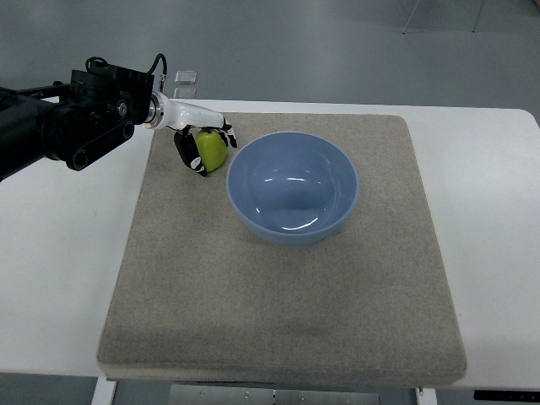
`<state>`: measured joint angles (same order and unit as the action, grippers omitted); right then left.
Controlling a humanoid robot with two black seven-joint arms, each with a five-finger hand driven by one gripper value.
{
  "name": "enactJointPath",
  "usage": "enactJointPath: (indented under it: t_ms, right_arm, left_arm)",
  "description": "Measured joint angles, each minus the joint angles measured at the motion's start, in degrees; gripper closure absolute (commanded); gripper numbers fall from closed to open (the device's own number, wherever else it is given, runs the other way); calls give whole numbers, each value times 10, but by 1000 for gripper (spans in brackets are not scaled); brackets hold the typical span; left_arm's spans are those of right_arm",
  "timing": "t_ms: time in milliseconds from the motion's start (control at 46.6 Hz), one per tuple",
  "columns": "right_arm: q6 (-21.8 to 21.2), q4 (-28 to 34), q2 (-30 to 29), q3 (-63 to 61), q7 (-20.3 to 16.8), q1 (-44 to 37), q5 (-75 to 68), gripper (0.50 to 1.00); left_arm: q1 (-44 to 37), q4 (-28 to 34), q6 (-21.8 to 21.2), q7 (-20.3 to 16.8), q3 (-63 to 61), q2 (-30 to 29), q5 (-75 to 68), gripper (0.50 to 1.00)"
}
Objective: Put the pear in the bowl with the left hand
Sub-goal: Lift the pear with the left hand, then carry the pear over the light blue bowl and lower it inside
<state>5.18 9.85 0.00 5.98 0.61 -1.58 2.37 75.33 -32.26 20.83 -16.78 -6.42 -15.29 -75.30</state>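
- While the left arm (59, 126) reaches in from the picture's left edge, its black links and cabling lie over the white table (59, 253).
- At the arm's end, the left hand (202, 139) has a white back and dark fingers (184, 152), and it sits at the far left part of the mat.
- Those fingers are curled around a green pear (212, 149), gripping it from the left and from above, with dark fingertips showing on both sides of the fruit.
- Whether the pear rests on the mat or is lifted slightly off it cannot be told from this steep view.
- Just to the right of the pear stands a light blue bowl (337, 160), round and deep, with nothing inside it; the pear is close beside its left rim but outside it.
- Under both lies a grey-beige felt mat (278, 312), roughly square, covering most of the tabletop.
- Beyond the mat's far left corner, two small clear plastic pieces (186, 80) lie on the table's edge.
- Past the table, a grey floor (295, 42) fills the top of the view.
- No right arm shows anywhere in the view.
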Motion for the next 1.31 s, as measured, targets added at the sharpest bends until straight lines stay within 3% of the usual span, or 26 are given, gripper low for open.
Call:
enactJointPath:
  t_ms: [64,86,772,1309]
  right_arm:
    - [0,0,0,0,0,0,0,576]
    - [0,0,0,0,0,0,0,576]
    - [0,0,0,0,0,0,0,576]
    - [0,0,0,0,0,0,0,576]
  left_arm:
    - [0,0,0,0,0,0,0,996]
    - [0,0,0,0,0,0,0,1000]
    - [19,-2,-3,1,42,4,35,1000]
    - [54,-83,2,1,138,-10,61,1000]
